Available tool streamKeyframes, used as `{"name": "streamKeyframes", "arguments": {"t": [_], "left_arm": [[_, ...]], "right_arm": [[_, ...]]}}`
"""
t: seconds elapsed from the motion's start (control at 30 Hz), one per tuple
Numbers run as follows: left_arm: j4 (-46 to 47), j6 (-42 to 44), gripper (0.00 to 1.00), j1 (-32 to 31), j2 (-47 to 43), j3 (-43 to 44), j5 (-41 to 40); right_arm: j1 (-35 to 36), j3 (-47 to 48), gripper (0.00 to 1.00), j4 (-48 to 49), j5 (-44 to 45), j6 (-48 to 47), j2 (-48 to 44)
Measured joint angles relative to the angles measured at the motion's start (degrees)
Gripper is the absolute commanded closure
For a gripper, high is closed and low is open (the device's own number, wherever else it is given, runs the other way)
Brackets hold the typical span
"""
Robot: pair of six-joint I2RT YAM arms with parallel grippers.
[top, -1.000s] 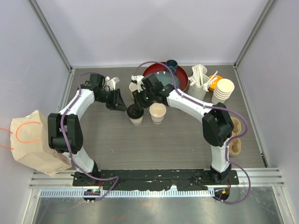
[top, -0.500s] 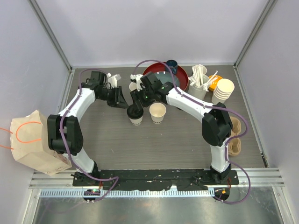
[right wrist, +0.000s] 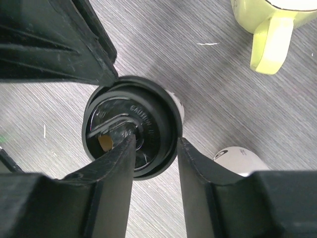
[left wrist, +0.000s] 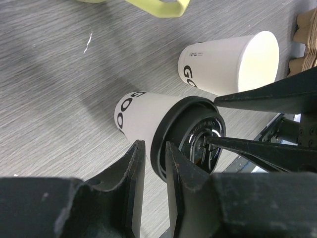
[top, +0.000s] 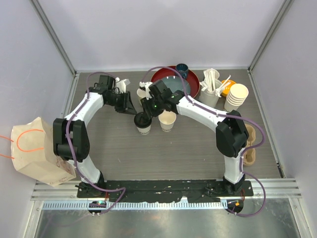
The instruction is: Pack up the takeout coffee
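A cream-white paper cup with a black lid [top: 144, 121] stands mid-table. It also shows in the left wrist view [left wrist: 141, 109] and the right wrist view [right wrist: 148, 114]. A second cream-white cup [top: 167, 120] stands open just right of it, without a lid [left wrist: 223, 62]. My right gripper [top: 148, 111] straddles the lid's rim, one finger on the lid top and one outside it [right wrist: 154, 143]. My left gripper [top: 132, 107] sits at the lid's far-left edge. Its jaws are a narrow gap apart at the rim [left wrist: 154, 145].
A pale yellow mug [top: 141, 92] stands behind the cups. A red bowl [top: 192, 82], a dark blue cup [top: 182, 68], a stirrer holder [top: 212, 90] and stacked cups [top: 237, 95] are at the back right. A cardboard carrier [top: 250, 145] lies right, a paper bag [top: 34, 148] left.
My left arm's elbow has swung toward the back, and its gripper has shifted slightly along the lid's edge. My right gripper has stayed on the lid. The cups have not moved.
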Motion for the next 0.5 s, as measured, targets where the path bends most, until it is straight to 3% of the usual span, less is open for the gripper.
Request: {"name": "streamKeyframes", "arguments": {"t": [0.17,0.5], "left_arm": [[0.33,0.07,0.8,-1.09,0.52,-0.04,-0.17],[1.7,0.22,0.86,-0.94,1.42,-0.92,1.73]], "right_arm": [[0.22,-0.59,0.71,1.03,-0.11,0.9,-0.09],[0.26,-2.16,0.82,2.62,0.13,1.33,-0.79]]}}
